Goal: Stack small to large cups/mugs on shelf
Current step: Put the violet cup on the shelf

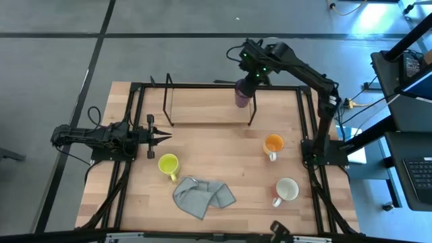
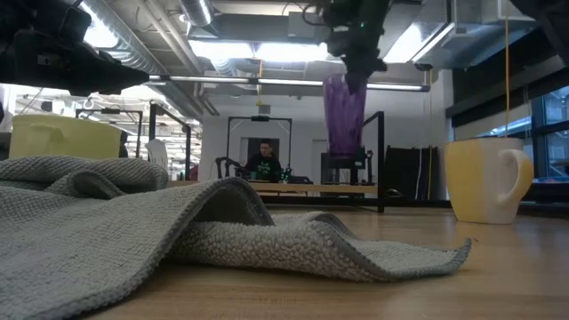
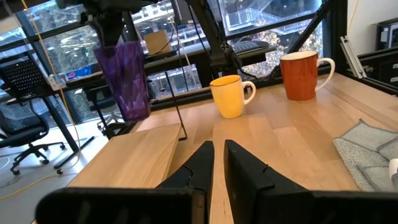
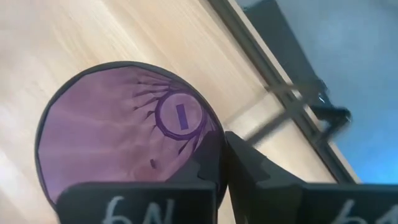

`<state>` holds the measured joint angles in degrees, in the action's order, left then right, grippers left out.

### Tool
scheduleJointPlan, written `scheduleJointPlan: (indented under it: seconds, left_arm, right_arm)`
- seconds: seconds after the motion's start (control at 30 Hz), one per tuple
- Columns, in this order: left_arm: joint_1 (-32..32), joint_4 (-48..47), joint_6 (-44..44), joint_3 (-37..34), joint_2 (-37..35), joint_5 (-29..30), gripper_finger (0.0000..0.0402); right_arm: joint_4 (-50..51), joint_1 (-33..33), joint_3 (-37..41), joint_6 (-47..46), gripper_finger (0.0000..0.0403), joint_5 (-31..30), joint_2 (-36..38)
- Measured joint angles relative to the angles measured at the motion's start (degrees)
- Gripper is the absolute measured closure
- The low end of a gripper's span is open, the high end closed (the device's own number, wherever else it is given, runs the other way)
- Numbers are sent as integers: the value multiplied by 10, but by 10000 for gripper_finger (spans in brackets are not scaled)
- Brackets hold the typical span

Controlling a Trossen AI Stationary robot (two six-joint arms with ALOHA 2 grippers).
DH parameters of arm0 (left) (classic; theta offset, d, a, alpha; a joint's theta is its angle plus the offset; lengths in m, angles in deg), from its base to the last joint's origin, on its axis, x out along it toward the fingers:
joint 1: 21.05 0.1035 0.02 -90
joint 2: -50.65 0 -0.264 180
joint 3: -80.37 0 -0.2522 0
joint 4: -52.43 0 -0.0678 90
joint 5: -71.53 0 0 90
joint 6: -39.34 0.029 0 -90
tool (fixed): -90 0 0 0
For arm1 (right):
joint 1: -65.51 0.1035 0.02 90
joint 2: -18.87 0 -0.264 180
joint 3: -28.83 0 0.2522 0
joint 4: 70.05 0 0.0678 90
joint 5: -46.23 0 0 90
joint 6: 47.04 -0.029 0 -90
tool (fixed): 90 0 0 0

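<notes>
Right gripper [image 1: 248, 75] pinches rim of purple tumbler [image 1: 241, 93], fingers clamped on its wall, tumbler hanging upright below it, lifted clear over the right end of the shelf [image 1: 209, 123] at table's far edge. Left gripper [image 1: 162, 138] rests low near the left side, fingers nearly together, holding nothing. Yellow mug [image 1: 168, 164] just beside it, grey cloth [image 1: 202, 196] nearer front. Orange mug [image 1: 273, 144] and white mug [image 1: 286, 190] sit right side, well apart from shelf.

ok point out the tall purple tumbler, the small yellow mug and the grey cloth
tall purple tumbler [image 2: 344, 116], low view, mid wall
small yellow mug [image 1: 167, 163], high view, inside of the cup
grey cloth [image 1: 201, 197], high view, middle fold
</notes>
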<state>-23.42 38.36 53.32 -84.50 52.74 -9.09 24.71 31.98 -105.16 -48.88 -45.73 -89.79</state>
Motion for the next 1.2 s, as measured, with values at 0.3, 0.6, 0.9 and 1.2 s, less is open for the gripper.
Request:
scheduleJointPlan:
  seconds: [0.3,0.6,0.9,1.2]
  left_arm:
    - [0,0,0,0,0,0,369]
    - [0,0,0,0,0,0,369]
    - [0,0,0,0,0,0,369]
    - [0,0,0,0,0,0,369]
  right_arm:
    - [-17,-33,0,49,388,31,-32]
    - [-25,-45,0,96,387,72,-56]
    - [-31,-46,0,114,387,81,-61]
    - [-28,-48,6,164,387,79,-61]
